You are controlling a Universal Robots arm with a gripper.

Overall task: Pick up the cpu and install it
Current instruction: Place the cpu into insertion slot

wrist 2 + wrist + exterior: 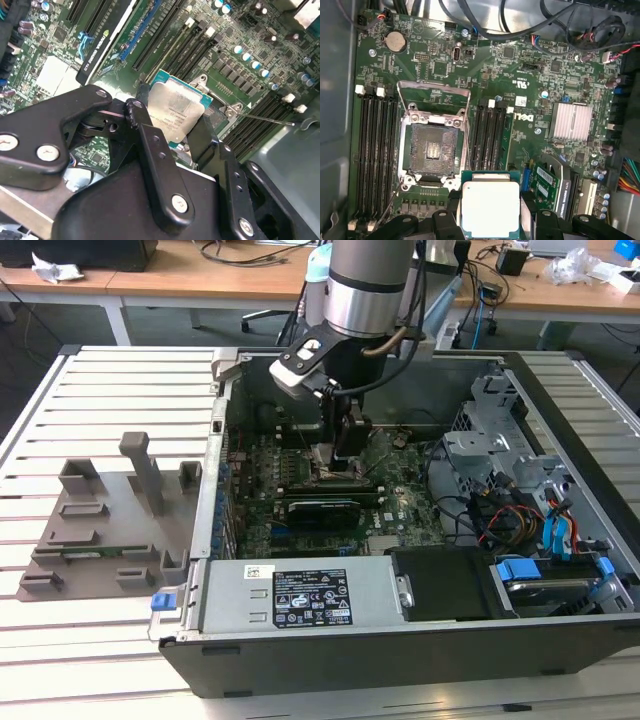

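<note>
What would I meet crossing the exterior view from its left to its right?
Grey tray → claw gripping the cpu, above the motherboard → metal drive cage.

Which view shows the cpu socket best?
First wrist view: the socket lies open and uncovered, seen from straight above. In the second wrist view the cpu, held in the jaws, hides most of it. In the exterior view the jaws stand over it.
</note>
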